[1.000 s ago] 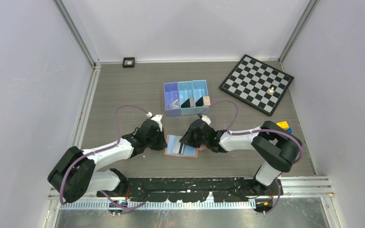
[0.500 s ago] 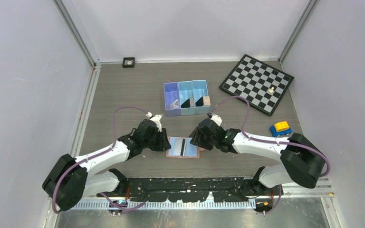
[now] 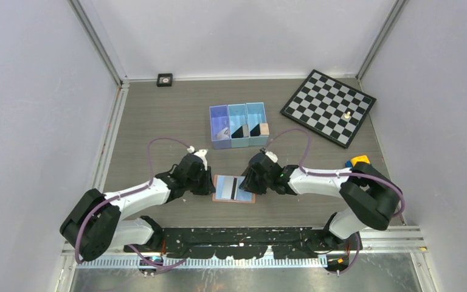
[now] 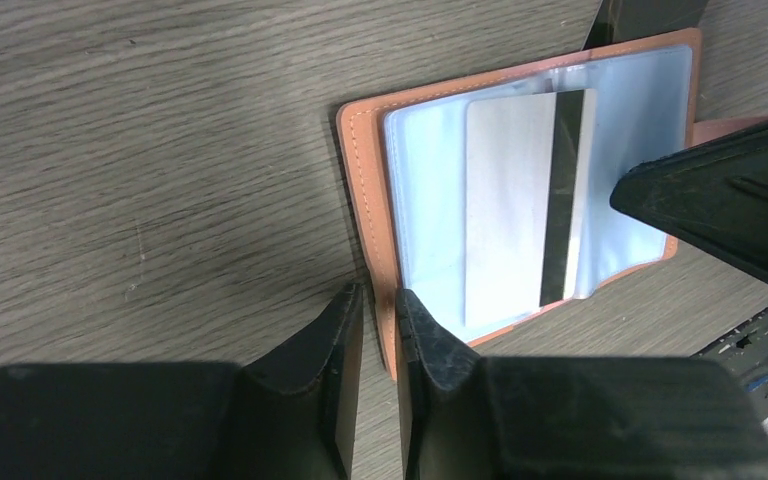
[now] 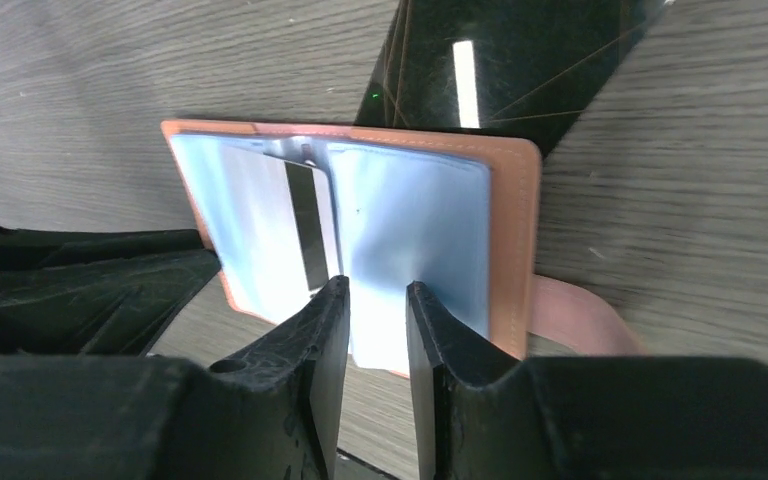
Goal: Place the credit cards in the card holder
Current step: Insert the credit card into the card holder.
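Inspection of the station, for your attention:

1. One card holder [image 3: 224, 187] lies opened flat on the table [image 3: 158, 121], between your two grippers. Its snap tab [image 5: 580, 318] sticks out on the right-hand side.
2. One credit card [image 4: 510, 200] sits on the pale blue sleeves, black stripe up.
3. Two more dark cards lean in the blue bin [image 3: 238, 145]: one [image 3: 241, 131] in the middle compartment, one [image 3: 256, 129] in the right. The right compartment also holds one tan block [image 3: 265, 128]. The left holds one pale item too small to identify.
4. Your left gripper [image 4: 380, 310] is at the holder's left edge, jaws a narrow gap apart, with the leather border showing in the gap. I cannot tell whether it makes contact.
5. Your right gripper [image 5: 375, 295] is over the right page, jaws likewise narrowly parted and clamping nothing.
6. One chessboard [image 3: 325, 103] carries one piece [image 3: 346, 114]
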`<state>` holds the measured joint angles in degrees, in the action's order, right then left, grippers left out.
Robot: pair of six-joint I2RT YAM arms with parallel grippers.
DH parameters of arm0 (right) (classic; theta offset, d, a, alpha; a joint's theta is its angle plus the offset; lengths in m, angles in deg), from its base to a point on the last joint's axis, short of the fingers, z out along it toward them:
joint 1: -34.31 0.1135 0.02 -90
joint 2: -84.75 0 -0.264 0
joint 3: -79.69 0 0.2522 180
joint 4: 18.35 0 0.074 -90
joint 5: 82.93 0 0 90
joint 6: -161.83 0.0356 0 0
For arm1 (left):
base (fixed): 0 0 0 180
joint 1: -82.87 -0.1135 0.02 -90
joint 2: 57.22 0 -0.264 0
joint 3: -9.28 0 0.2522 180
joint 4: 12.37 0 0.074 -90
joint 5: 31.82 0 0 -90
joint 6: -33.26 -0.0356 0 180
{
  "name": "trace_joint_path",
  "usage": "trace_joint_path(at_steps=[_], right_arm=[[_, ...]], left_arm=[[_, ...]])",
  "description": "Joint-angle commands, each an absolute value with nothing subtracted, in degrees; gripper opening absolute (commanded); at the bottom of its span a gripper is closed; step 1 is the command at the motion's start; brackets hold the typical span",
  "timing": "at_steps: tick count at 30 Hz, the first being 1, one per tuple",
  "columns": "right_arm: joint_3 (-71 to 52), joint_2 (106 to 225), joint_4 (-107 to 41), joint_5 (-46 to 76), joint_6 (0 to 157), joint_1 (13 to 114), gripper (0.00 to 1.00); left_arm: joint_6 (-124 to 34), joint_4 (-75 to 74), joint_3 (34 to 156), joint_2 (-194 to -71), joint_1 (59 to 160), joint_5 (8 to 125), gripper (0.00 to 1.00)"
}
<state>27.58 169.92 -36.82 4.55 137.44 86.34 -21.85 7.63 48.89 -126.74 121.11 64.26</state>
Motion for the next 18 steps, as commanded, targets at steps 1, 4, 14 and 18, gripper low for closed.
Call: trace_joint_path(at_steps=[1,4,14,18], right_arm=[[24.78,173.86,-32.4,5.96,138.07,86.51,0.33],[23.2,176.94,-30.17,6.28,137.52,86.52,0.32],[18.79,181.81,-28.55,9.58,137.18,86.8,0.25],[16.76,182.84,-29.8,9.34,136.72,87.48,0.24]], left_arm=[[-21.23,5.47,48.32,-127.31,121.28,63.45,0.18],[-21.22,5.33,47.96,-127.36,121.28,63.41,0.14],[-20.91,4.43,47.61,-127.14,121.34,63.97,0.02],[-20.41,3.63,47.57,-127.18,121.31,64.78,0.0]])
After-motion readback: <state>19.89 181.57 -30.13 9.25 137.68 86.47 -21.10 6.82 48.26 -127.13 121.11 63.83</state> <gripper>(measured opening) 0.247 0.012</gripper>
